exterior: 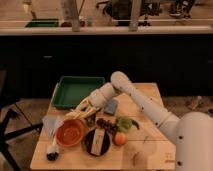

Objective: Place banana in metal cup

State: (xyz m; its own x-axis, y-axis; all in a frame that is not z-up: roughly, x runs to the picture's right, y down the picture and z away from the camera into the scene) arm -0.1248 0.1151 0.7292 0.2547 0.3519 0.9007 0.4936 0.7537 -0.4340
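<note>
The banana (76, 114) is pale yellow and lies on the wooden table (150, 100), just behind the orange bowl (70, 132) and in front of the green tray. My gripper (86, 106) is at the end of the white arm that reaches in from the lower right. It is right at the banana's right end, and I cannot tell whether it touches the banana. A small dark cup-like thing (90, 120) stands just right of the bowl, below the gripper. I cannot tell whether it is the metal cup.
A green tray (75, 91) sits at the back left. Near the middle are a blue object (110, 106), dark grapes (104, 123), a green vegetable (125, 123), a round orange-red fruit (119, 138) and a dark dish (97, 142) holding a white item. A pale cloth (50, 123) lies at the left edge.
</note>
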